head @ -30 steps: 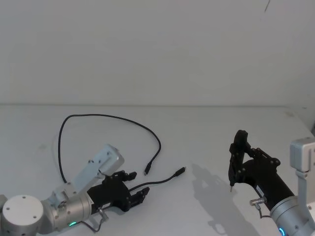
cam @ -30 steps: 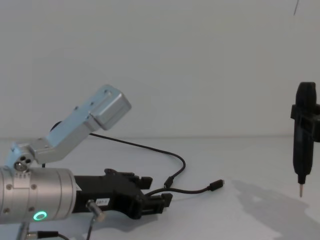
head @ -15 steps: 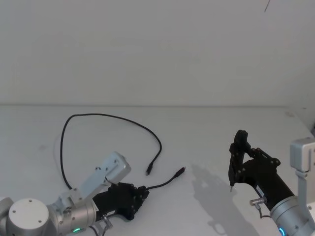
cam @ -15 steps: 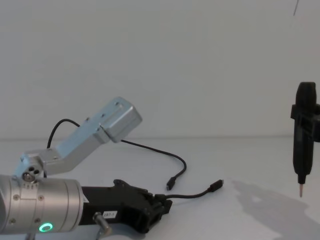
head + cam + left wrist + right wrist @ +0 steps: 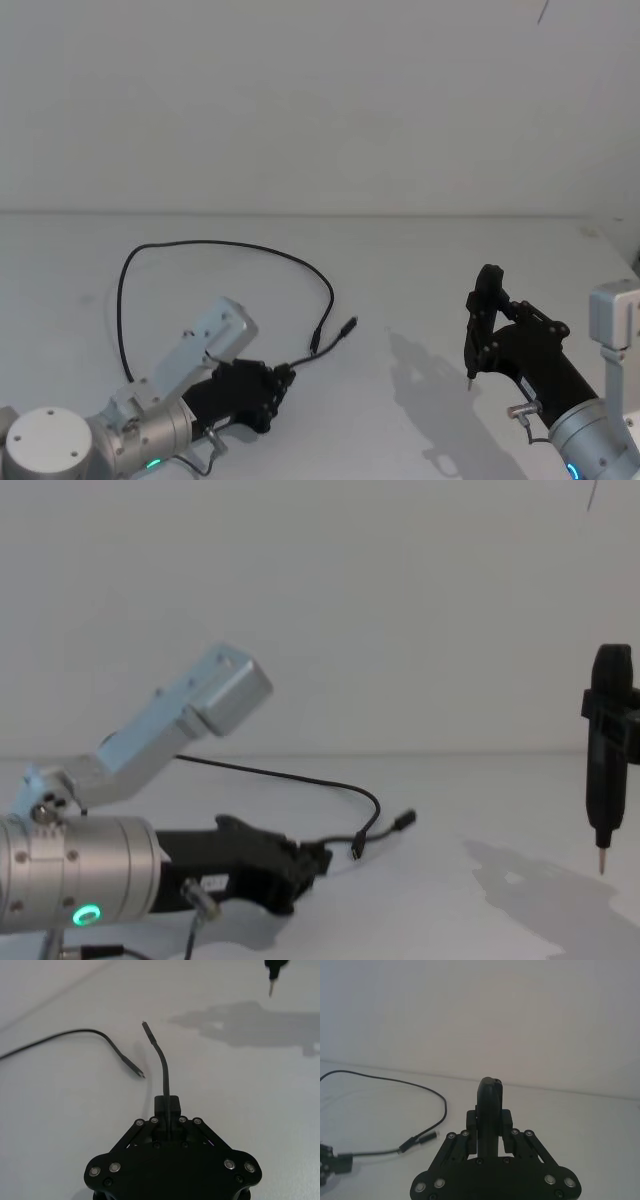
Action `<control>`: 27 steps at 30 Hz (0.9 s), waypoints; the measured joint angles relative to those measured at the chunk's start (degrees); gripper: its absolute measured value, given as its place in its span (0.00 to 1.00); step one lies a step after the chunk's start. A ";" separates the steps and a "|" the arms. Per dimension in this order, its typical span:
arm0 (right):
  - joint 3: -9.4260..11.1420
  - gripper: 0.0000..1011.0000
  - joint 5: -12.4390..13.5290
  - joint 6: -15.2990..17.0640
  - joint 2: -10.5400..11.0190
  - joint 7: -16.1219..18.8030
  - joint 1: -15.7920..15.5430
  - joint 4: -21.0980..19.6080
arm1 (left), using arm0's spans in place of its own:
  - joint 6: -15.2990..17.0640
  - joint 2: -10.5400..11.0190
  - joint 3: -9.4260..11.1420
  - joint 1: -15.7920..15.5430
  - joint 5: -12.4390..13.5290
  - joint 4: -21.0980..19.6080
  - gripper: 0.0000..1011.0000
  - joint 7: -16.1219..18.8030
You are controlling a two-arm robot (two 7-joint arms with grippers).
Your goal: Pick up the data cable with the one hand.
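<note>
A plain white wall (image 5: 320,100) rises behind a white desk (image 5: 420,260). At about seven o'clock on the desk, the left claw (image 5: 283,378) is clamped on the black cable (image 5: 230,244) near one end. One short stretch sticks out of the jaws toward one o'clock, ending in a plug (image 5: 348,325). The other plug (image 5: 315,343) sits just beside it. The long run loops away toward ten o'clock and back beside the arm. At four o'clock the right claw (image 5: 497,335) hangs above the desk, closed around a pen tool (image 5: 486,285) pointing tip down.
</note>
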 joint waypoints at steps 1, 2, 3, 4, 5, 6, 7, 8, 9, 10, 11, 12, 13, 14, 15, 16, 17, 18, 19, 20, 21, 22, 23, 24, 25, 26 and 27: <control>0.00 0.28 0.00 0.00 0.00 0.00 0.00 0.00 | 0.04 -0.01 -0.31 0.26 -0.10 -0.48 0.04 0.33; 0.00 0.28 0.00 0.00 0.00 0.00 0.00 0.00 | 0.12 -0.02 -0.66 0.56 -0.28 -1.00 0.04 0.83; 0.00 0.28 0.00 0.00 0.00 0.00 0.00 0.00 | 0.26 -0.02 -1.48 1.24 -0.58 -2.26 0.04 1.59; 0.00 0.28 0.00 0.00 0.00 0.00 0.00 0.00 | 0.34 -0.01 -1.87 1.56 -0.75 -2.88 0.04 1.97; 0.00 0.28 0.00 0.00 0.00 0.00 0.00 0.00 | 0.54 0.07 -2.78 2.43 -1.18 -4.42 0.04 2.81; 0.00 0.28 0.00 0.00 0.00 0.00 0.00 0.00 | 0.65 0.09 -3.01 2.83 -1.37 -4.84 0.04 3.15; 0.00 0.28 0.00 0.00 0.00 0.00 0.00 0.00 | 0.74 0.20 -3.55 3.27 -1.56 -5.79 0.04 3.45; 0.00 0.28 0.00 0.00 0.00 0.00 0.00 0.00 | 0.97 0.40 -4.30 4.12 -1.94 -7.13 0.04 4.02; 0.00 0.28 0.00 0.00 0.00 0.00 0.00 0.00 | 1.14 0.52 -4.66 4.58 -2.20 -7.80 0.04 4.26; 0.00 0.28 0.00 0.00 0.00 0.00 0.00 0.00 | 1.22 0.65 -5.01 5.04 -2.31 -8.46 0.04 4.48; 0.00 0.28 0.00 0.00 0.00 0.00 0.00 0.00 | 1.49 1.00 -5.83 6.12 -2.81 -10.04 0.04 4.90; 0.00 0.28 0.00 0.00 0.00 0.00 0.00 0.00 | 1.63 1.10 -6.05 6.40 -3.03 -10.43 0.04 5.07; 0.00 0.28 0.00 0.00 0.00 0.00 0.00 0.00 | 1.77 1.34 -6.47 6.99 -3.32 -11.26 0.04 5.26; 0.00 0.28 0.00 0.00 0.00 0.00 0.00 0.00 | 1.82 1.52 -6.77 7.44 -3.48 -11.88 0.04 5.35; 0.00 0.28 0.00 0.00 0.00 0.00 0.00 0.00 | 2.04 1.96 -7.44 8.50 -3.97 -13.26 0.04 5.62; 0.00 0.28 0.00 0.00 0.00 0.00 0.00 0.00 | 2.12 2.15 -7.63 8.91 -4.16 -13.63 0.04 5.72; 0.00 0.28 0.00 0.00 0.00 0.00 0.00 0.00 | 2.18 2.32 -8.01 9.31 -4.34 -14.35 0.04 5.83; 0.00 0.28 0.00 0.00 0.00 0.00 0.00 0.00 | 2.25 2.65 -8.54 10.10 -4.74 -15.38 0.04 6.11; 0.00 0.28 0.00 0.00 0.00 0.00 0.00 0.00 | 2.28 2.80 -8.76 10.44 -4.85 -15.82 0.04 6.17; 0.00 0.28 0.00 0.00 0.00 0.00 0.00 0.00 | 2.33 3.08 -9.23 11.14 -5.18 -16.74 0.04 6.48; 0.00 0.28 0.00 0.00 0.00 0.00 0.00 0.00 | 2.33 3.08 -9.23 11.14 -5.18 -16.74 0.04 6.48; 0.00 0.28 0.00 0.00 0.00 0.00 0.00 0.00 | 2.35 3.36 -9.73 11.91 -5.44 -17.67 0.04 6.73; 0.00 0.28 0.00 0.00 0.00 0.00 0.00 0.00 | 2.36 3.47 -9.93 12.19 -5.60 -18.06 0.04 6.87; 0.00 0.28 0.00 0.00 0.00 0.00 0.00 0.00 | 2.36 3.68 -10.44 12.89 -5.79 -18.90 0.04 7.19; 0.00 0.28 0.00 0.00 0.00 0.00 0.00 0.00 | 2.36 3.74 -10.58 13.09 -5.87 -19.13 0.04 7.32; 0.00 0.28 0.00 0.00 0.00 0.00 0.00 0.00 | 2.36 3.83 -10.83 13.46 -5.96 -19.54 0.04 7.46; 0.00 0.28 0.00 0.00 0.00 0.00 0.00 0.00 | 2.36 3.96 -11.19 14.01 -6.15 -20.15 0.04 7.74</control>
